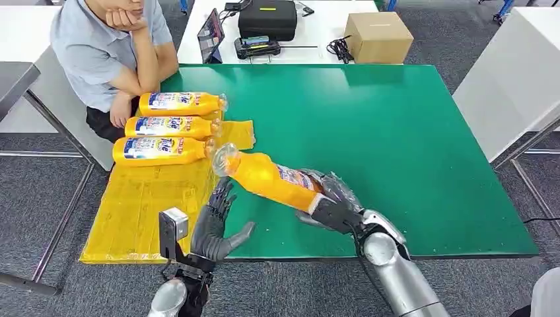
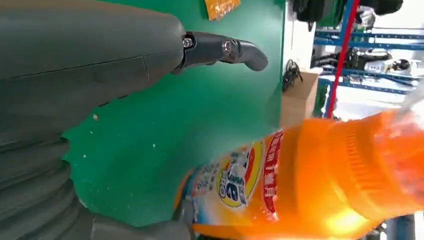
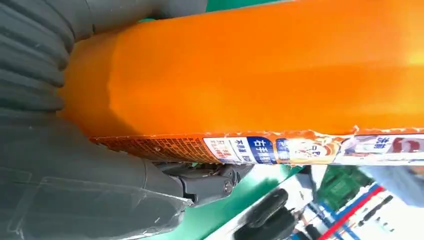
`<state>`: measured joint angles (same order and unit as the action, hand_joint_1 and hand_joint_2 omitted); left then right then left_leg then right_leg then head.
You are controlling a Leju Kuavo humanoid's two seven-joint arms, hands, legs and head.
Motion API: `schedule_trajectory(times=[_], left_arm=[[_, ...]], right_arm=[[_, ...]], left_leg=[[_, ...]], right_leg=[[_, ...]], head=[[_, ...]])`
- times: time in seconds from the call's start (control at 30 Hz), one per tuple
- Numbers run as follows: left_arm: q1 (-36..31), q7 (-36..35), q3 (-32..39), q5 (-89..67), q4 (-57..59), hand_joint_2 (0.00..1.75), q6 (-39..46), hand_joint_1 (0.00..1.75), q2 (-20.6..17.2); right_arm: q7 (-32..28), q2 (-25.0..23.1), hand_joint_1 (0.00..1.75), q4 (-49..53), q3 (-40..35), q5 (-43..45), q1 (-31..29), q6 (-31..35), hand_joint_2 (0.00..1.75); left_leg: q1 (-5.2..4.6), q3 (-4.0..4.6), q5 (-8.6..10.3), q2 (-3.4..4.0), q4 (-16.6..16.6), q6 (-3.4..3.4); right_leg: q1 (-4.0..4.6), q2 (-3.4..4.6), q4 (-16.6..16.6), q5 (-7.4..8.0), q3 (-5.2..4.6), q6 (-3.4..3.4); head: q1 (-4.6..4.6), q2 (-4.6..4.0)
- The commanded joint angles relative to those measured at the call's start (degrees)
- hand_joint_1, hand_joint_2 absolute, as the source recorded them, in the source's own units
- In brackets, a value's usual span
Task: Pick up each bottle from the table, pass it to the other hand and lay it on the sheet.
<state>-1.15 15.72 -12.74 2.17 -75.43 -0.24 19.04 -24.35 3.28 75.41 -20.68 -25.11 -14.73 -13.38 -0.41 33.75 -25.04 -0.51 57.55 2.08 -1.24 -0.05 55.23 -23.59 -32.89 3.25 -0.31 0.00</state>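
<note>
My right hand (image 1: 330,201) grips the base end of an orange bottle (image 1: 267,176), held tilted above the green table (image 1: 396,132) with its clear cap toward the yellow sheet (image 1: 145,198). The right wrist view shows the same orange bottle (image 3: 270,75) pressed against the palm (image 3: 75,165). My left hand (image 1: 214,228) is open just below the bottle's neck, fingers spread, not touching it. From the left wrist, the bottle (image 2: 310,185) hovers close to my left hand (image 2: 85,55). Three more orange bottles (image 1: 165,125) lie side by side on the sheet's far end.
A person (image 1: 112,46) sits at the table's far left corner, right behind the laid bottles. Beyond the green table stands a white table with a black case (image 1: 267,18), a tablet (image 1: 211,34) and a cardboard box (image 1: 378,36).
</note>
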Motion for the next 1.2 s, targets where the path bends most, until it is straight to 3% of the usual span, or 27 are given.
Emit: schedule_trajectory(times=[0.03, 0.27, 0.9, 1.2], left_arm=[[-5.06, 2.75, -0.33, 3.89, 7.26, 1.75, -1.24, 0.00, 0.96], [-4.57, 3.83, -1.41, 7.13, 5.09, 1.75, -4.93, 0.00, 0.96], [-5.12, 5.39, -1.81, 6.94, 4.80, 1.75, -4.78, 0.00, 0.96], [-6.31, 6.36, -1.02, 8.04, 5.15, 1.75, -4.47, 0.00, 0.96]], right_arm=[[-0.23, -5.72, 1.75, -8.90, -7.05, 0.61, -5.66, 0.76, 1.75], [-0.49, -6.15, 1.73, -13.54, -7.60, 1.25, -6.92, 0.99, 1.75], [-0.98, -7.14, 1.75, -16.64, -9.58, 1.55, -7.35, 0.77, 1.75], [-1.91, -7.18, 1.75, -21.00, -14.00, 1.24, -8.63, 0.84, 1.75]], left_leg=[[0.08, -0.18, -0.07, 0.26, 0.02, -0.15], [0.04, -0.10, -0.04, 0.08, 0.01, -0.07], [0.06, -0.06, -0.02, -0.01, 0.03, -0.09], [0.09, -0.10, -0.05, 0.02, 0.06, -0.13]], right_leg=[[0.09, 0.21, 0.01, 0.00, 0.10, -0.17], [0.05, 0.06, -0.01, -0.01, 0.04, -0.09], [0.07, -0.04, 0.00, -0.02, 0.02, -0.11], [0.10, -0.02, 0.01, -0.04, 0.07, -0.15]], head=[[0.00, 0.00], [0.00, 0.00], [0.00, 0.00], [0.00, 0.00]])
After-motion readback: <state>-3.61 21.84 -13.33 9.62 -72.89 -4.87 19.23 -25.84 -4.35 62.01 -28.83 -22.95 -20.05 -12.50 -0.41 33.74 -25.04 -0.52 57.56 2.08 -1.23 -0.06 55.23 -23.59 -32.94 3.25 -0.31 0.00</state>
